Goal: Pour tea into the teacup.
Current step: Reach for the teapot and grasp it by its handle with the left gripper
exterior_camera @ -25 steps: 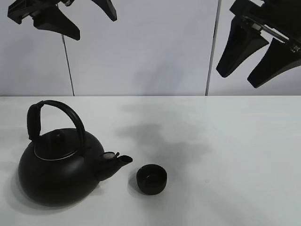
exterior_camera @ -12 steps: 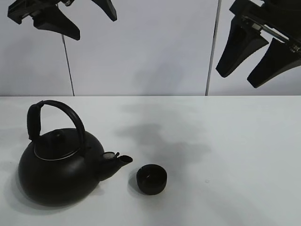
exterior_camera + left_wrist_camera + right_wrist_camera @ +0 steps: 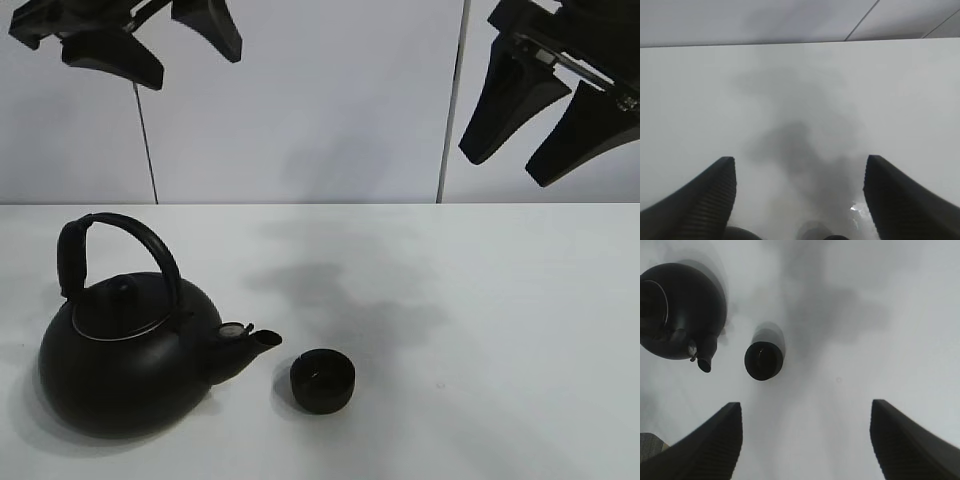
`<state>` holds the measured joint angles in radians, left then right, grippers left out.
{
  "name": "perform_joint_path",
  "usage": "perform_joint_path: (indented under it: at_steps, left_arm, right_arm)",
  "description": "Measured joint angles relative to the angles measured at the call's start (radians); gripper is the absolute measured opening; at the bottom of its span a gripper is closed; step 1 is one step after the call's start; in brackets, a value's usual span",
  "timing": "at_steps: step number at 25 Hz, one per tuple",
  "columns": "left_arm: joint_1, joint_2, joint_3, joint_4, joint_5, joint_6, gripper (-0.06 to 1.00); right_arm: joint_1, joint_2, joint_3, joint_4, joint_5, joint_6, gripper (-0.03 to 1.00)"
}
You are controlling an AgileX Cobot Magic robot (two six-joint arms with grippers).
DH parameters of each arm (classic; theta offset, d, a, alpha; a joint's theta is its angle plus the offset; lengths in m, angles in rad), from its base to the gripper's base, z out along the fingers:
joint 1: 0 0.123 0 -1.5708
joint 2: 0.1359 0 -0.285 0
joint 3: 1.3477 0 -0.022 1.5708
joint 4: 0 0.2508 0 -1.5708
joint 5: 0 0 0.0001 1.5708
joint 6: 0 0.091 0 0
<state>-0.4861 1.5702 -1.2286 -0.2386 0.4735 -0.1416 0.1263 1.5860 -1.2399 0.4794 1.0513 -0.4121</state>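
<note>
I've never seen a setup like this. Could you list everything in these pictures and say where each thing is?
kettle: one, black, round with an arched handle, standing on the near left of the table, spout pointing towards the teacup.
teacup: one, matte black, small, upright just right of the kettle's spout, not touching it.
table: one, white, under both.
wall: white panels, behind the table.
left gripper: one, black, open, high above the table's left side, holding nothing.
right gripper: one, black, open, high above the table's right side, holding nothing.
</note>
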Motion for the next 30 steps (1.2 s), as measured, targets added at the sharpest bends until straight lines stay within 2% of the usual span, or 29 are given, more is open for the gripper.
perform_joint_path:
  at_steps: [5, 14, 16, 21, 24, 30]
  left_arm:
    - [0.0, -0.11, 0.227, 0.0, -0.194, 0.113, 0.52]
    - [0.0, -0.389, 0.699, 0.0, -0.695, 0.245, 0.51]
    - [0.0, -0.407, 0.786, 0.028, -0.794, 0.257, 0.51]
    - [0.0, -0.409, 0.953, 0.156, -1.015, 0.257, 0.51]
    - [0.0, -0.409, 1.0, 0.178, -1.087, 0.269, 0.51]
    - [0.0, -0.409, 1.041, 0.178, -1.108, 0.282, 0.51]
  right_arm:
    - [0.0, 0.0, 0.0, 0.0, 0.0, 0.0, 0.5]
    - [0.0, 0.0, 0.0, 0.0, 0.0, 0.0, 0.5]
    - [0.0, 0.0, 0.0, 0.0, 0.0, 0.0, 0.5]
    - [0.0, 0.0, 0.0, -0.003, 0.0, 0.0, 0.5]
    - [0.0, 0.0, 0.0, -0.003, 0.0, 0.0, 0.5]
    - [0.0, 0.0, 0.0, -0.003, 0.001, 0.0, 0.5]
